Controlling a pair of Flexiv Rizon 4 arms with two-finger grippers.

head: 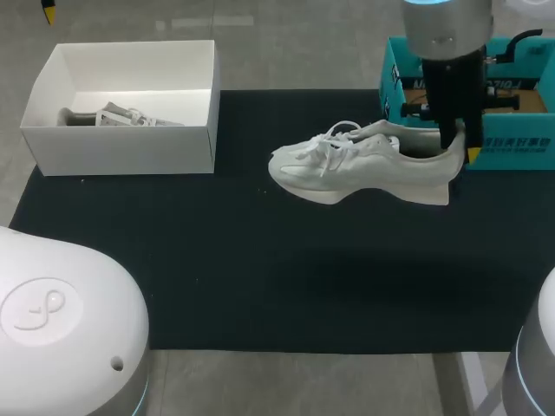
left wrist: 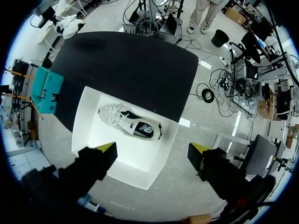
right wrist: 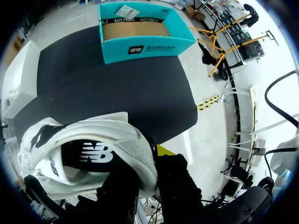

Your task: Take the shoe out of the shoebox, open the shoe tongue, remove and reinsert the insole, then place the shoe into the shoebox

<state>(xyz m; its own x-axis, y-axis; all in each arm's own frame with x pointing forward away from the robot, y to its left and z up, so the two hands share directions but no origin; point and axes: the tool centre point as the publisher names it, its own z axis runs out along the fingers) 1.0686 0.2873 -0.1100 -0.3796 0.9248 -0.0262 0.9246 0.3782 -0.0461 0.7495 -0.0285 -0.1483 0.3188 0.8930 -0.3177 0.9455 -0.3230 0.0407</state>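
A white shoe [head: 364, 165] hangs above the black mat [head: 260, 286], toe pointing left, laces loose. My right gripper [head: 455, 143] is shut on its heel; in the right wrist view the heel collar [right wrist: 135, 149] sits pinched between the fingers [right wrist: 163, 150], with the dark insole [right wrist: 88, 156] visible inside. The white shoebox [head: 52, 143] stands at the far left and holds a second white shoe [head: 121, 115]. My left gripper [left wrist: 154, 151] hangs open high over that shoebox [left wrist: 88, 116], with the second shoe [left wrist: 131, 123] below it.
A teal cardboard box [head: 520, 147] stands at the mat's far right corner, just behind the right gripper and the held shoe's heel. The mat's front half is bare.
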